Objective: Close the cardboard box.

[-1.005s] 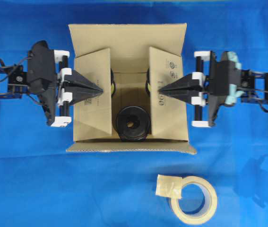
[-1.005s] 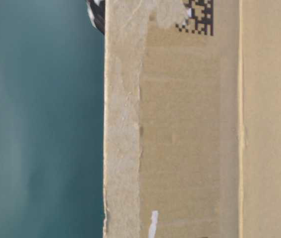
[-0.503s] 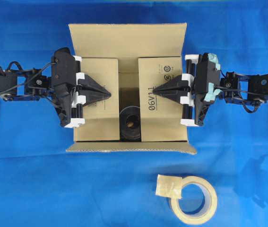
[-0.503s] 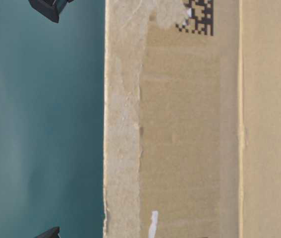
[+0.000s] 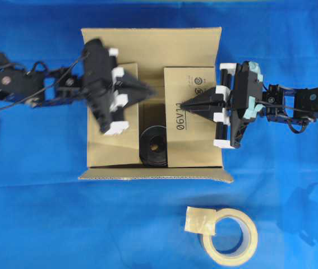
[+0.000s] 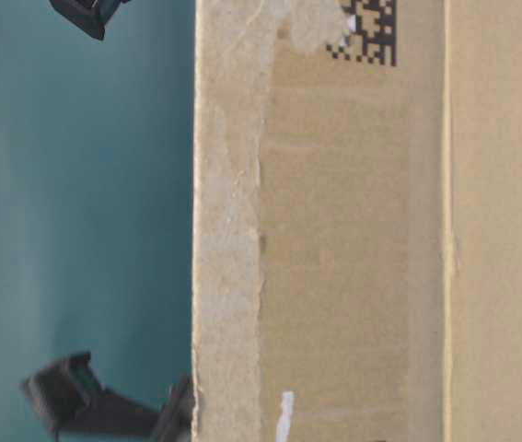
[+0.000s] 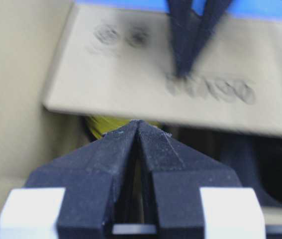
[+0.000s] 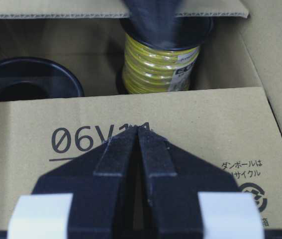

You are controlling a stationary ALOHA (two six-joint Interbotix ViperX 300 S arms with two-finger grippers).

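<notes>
I am looking down on a blue cloth worktop that fills the whole overhead view. The cardboard box sits near the worktop's far edge, roughly midway between its left and right edges. Its far flap stands open and its near flap folds outward toward me. The left side flap and the right side flap, printed "06V11", are both folded down over the opening, with a gap between them.

My left gripper reaches in from the worktop's left edge, blurred, above the left flap with its tip over the gap. In its wrist view the black fingers meet at the tip, pinched together and holding nothing. My right gripper comes from the right edge. Its tip rests on the right flap beside the printed code, fingers likewise pressed together and empty.

Through the gap I see a black spool near the box's front wall. A yellow spool stands behind it.

A beige tape roll lies near the worktop's front edge, right of centre.
</notes>
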